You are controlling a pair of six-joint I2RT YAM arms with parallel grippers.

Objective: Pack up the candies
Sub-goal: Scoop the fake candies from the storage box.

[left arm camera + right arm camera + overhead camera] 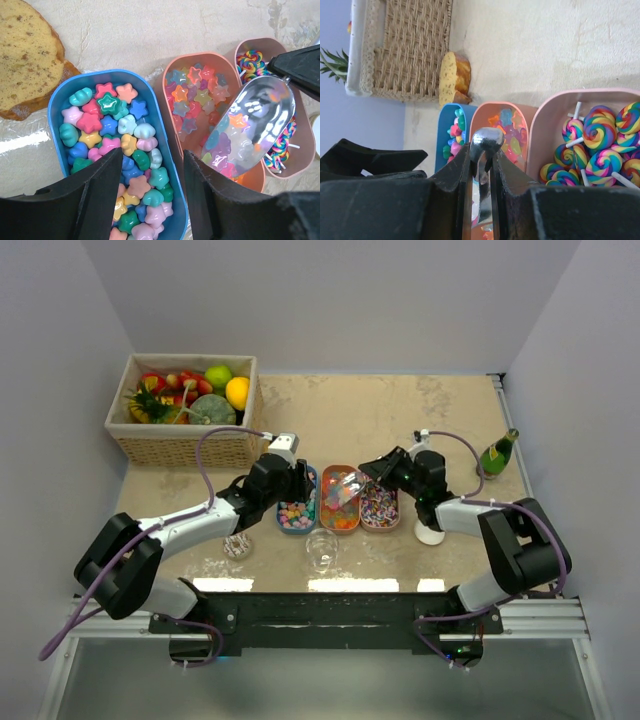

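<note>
Silver scoop (260, 115) pinched between right fingers (455, 185); left fingers (95, 200) spread, apparently just above candies (115, 125).

Two YAM arms, same build: black joints, white links.
Left arm (188, 525) and right arm (458, 512): chunky black joint housings with white shells between. A lilac cable (205, 455) loops off each (thin, hanging loose). Small white camera block (284, 443) on the left wrist. Left gripper (152, 155) and right gripper (482, 160): matte black slab fingers. Black base plate (320, 618) on an aluminium rail (540, 615).
</note>
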